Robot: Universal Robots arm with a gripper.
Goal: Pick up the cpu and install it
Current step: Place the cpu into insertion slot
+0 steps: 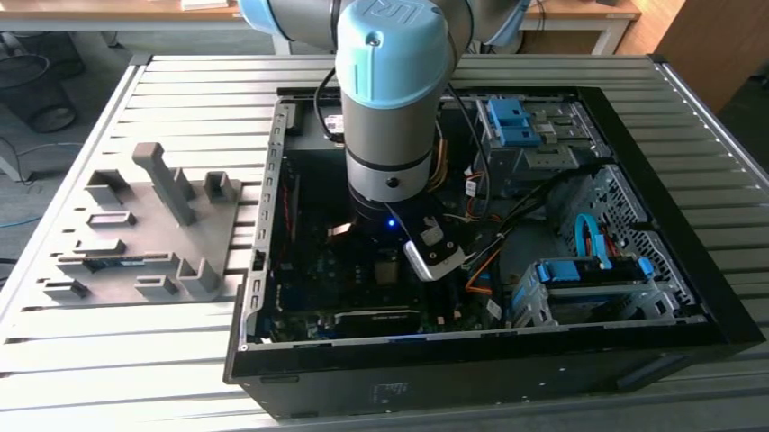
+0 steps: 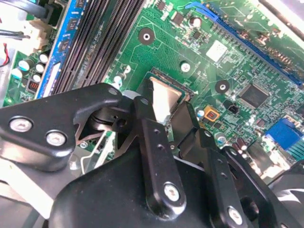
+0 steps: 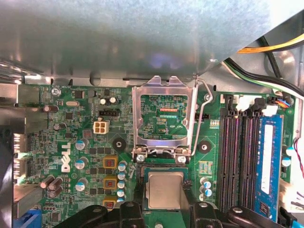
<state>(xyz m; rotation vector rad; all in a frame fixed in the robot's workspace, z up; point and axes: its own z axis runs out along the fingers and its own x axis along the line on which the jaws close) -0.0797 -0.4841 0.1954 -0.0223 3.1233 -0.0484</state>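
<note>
The cpu point(image 3: 165, 189), a small square chip with a silvery-grey face, lies level in the open socket point(image 3: 141, 183) on the green motherboard point(image 3: 85, 142). My gripper point(image 3: 165, 210) reaches down into the computer case point(image 1: 258, 270), and its two black fingers point(image 3: 130, 211) stand tight against opposite sides of the chip. In the second wrist view the cpu point(image 2: 164, 99) shows bright between those fingers point(image 2: 148, 126) of the gripper point(image 2: 167, 118). The socket's metal load plate point(image 3: 164, 118) stands swung open just beyond the chip. In the exterior view the gripper point(image 1: 382, 261) hangs low over the board.
Black memory slots point(image 3: 236, 152) and a blue one point(image 3: 268, 161) run beside the socket. Orange and black cables point(image 1: 505, 229) cross the case near the arm. A drive cage point(image 1: 589, 288) fills the exterior view's right. A grey parts fixture point(image 1: 150, 234) lies outside the case.
</note>
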